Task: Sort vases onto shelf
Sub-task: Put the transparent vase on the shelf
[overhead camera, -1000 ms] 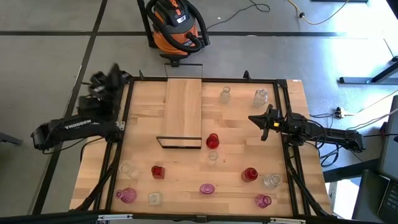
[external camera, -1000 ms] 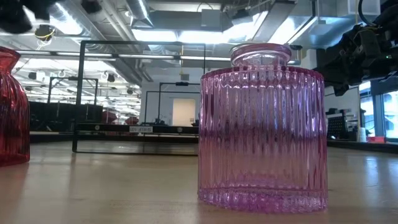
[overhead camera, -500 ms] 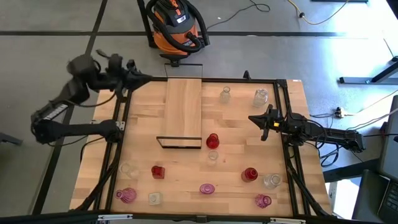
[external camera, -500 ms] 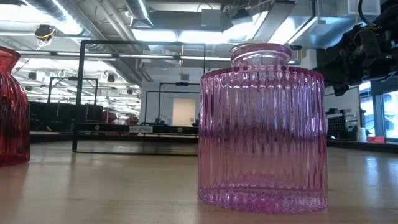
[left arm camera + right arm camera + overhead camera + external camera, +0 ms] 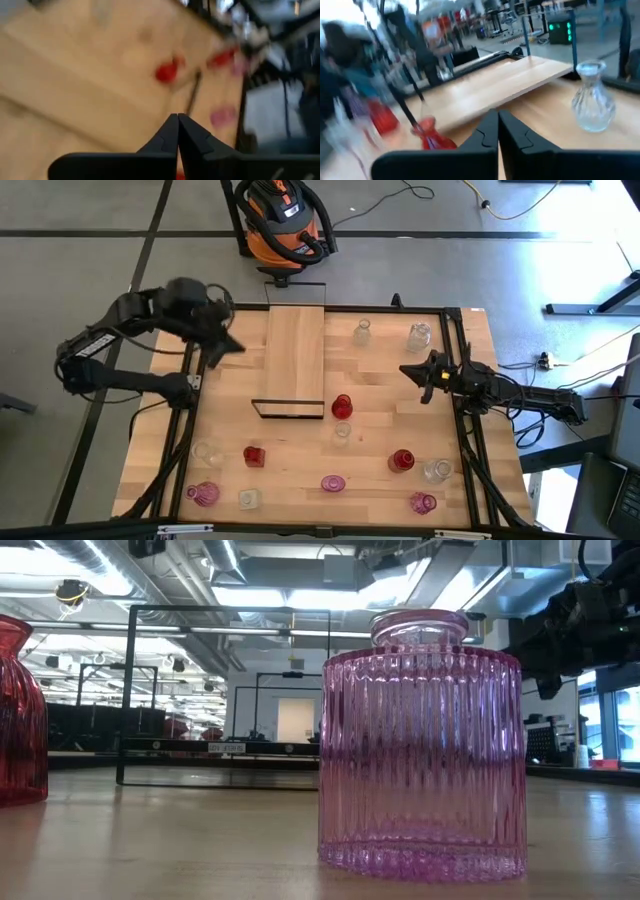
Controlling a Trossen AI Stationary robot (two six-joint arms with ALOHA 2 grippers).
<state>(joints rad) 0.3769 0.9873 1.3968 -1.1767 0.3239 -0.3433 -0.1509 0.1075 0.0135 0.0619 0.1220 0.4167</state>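
The shelf, a long light-wood plank with a thin black frame at its near end, lies on the tabletop with nothing on it. The left gripper hangs just beside the shelf's left edge, its fingers pressed together and holding nothing; no vase is near them. The right gripper sits well to the right of the shelf, fingers likewise closed and empty. A clear bulbous vase and a second clear vase stand between the shelf's far end and the right gripper, apart from its fingers. A red vase stands just beside the shelf's framed end. The other vases are spread on the near side of the shelf: a red square one, another red one, 3 pink ones, and clear ones. In the low view a ribbed pink vase stands upright close to the camera.
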